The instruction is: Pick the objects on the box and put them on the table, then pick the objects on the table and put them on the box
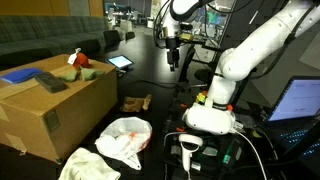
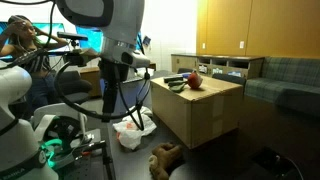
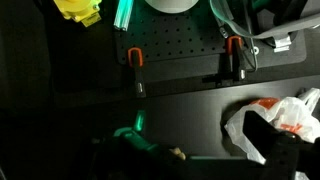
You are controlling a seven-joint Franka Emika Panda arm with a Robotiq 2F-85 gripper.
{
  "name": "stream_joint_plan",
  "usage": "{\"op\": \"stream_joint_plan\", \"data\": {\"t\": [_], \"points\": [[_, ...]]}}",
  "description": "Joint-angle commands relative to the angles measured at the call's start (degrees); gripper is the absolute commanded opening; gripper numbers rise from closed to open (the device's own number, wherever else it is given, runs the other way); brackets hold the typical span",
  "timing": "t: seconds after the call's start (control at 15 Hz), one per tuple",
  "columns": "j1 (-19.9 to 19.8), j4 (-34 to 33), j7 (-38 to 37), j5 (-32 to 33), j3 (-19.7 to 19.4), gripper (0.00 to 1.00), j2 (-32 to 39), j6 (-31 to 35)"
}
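Gripper [image 1: 173,62] hangs in the air, well apart from the carton [image 1: 55,115], out over the black table [image 1: 160,92]. My fingers are spread wide with nothing between them.

On top of the carton:
- blue flat pad [image 1: 22,75], toward the corner farthest from my gripper
- dark grey slab [image 1: 52,83], lying against the pad; I cannot tell whether it overlaps it
- small red-green toy [image 1: 80,64], near the carton's back edge; it also shows red on the carton top in an exterior view [image 2: 194,80]

On the table, off the carton:
- brown lump [image 1: 135,102], just beside the carton's side that faces my gripper
- white-and-orange plastic bag [image 1: 128,136], near the carton's lower corner; in the wrist view it sits at the right edge [image 3: 285,115]
- large white cloth [image 1: 85,165], bunched near the carton's front face, next to the bag

No object touches my fingers.
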State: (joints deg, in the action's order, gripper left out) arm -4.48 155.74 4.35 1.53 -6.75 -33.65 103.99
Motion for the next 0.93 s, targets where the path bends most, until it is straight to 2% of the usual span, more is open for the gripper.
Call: {"op": "stream_joint_plan", "data": {"t": [0.0,0.33,0.87], "points": [[-0.34,-0.19,0.16,-0.16,0.32,1.0,0.0,-0.12],[-0.34,-0.4,0.16,-0.16,0.32,1.0,-0.03,-0.12],[2.23,-14.57,-2.0,-1.37,3.6,1.0,8.69,1.58]]}}
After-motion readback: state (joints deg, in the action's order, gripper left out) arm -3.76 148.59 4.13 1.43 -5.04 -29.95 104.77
